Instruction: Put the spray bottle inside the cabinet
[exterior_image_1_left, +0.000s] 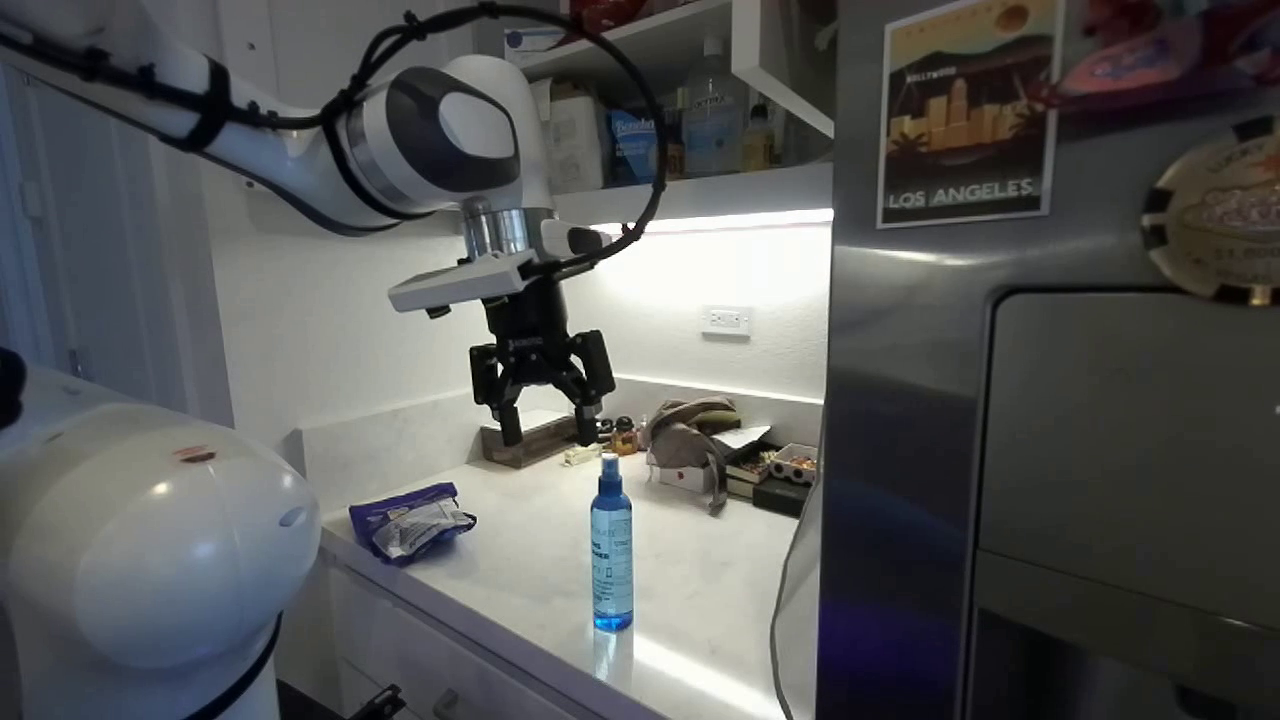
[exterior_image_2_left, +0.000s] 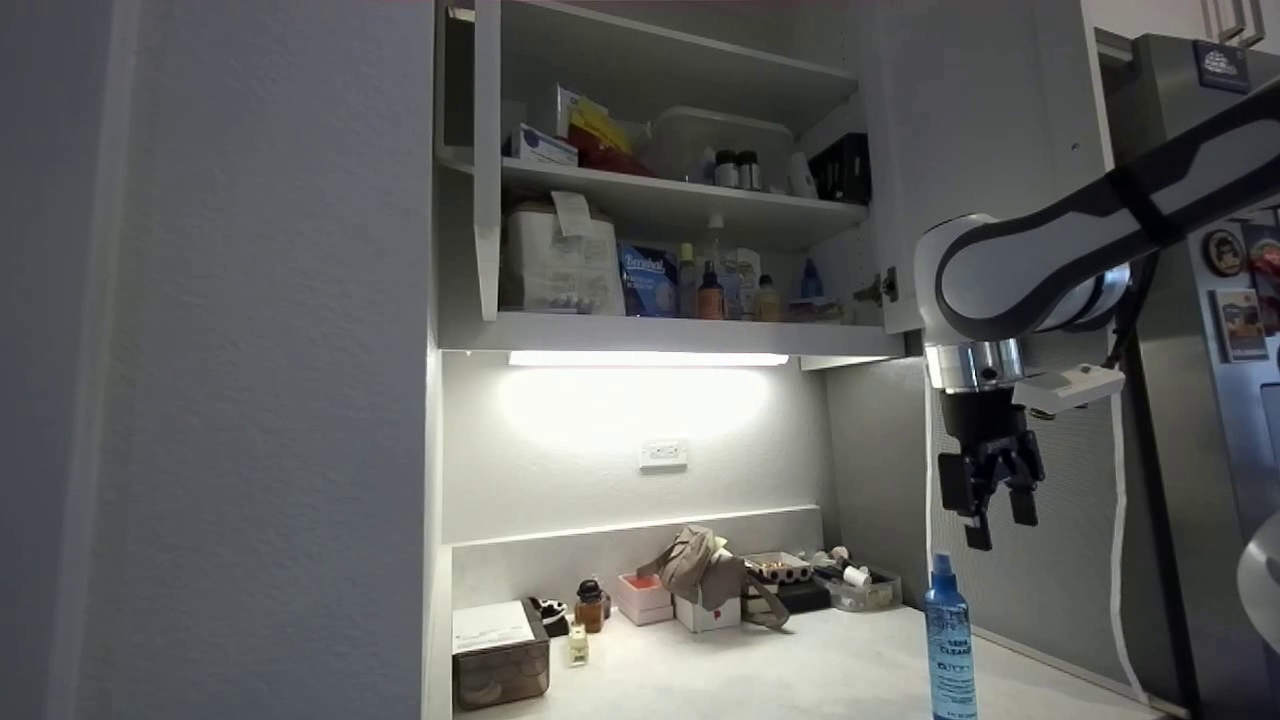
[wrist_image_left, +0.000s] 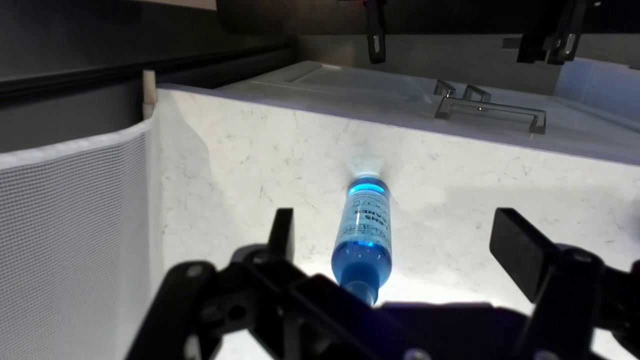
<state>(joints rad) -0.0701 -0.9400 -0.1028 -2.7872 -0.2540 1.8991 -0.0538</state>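
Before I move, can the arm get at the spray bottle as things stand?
Probably yes: the gripper hangs open, and nothing appears to stand between it and the spray bottle, upright on the counter. It likely needs some sideways shift, as both exterior views show the bottle off to one side.

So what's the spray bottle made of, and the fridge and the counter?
The spray bottle looks like shiny, see-through plastic: light glows blue through it. The fridge seems satin metal, probably steel: grey with blurry reflections. The counter might be polished stone: pale, veined and reflecting light.
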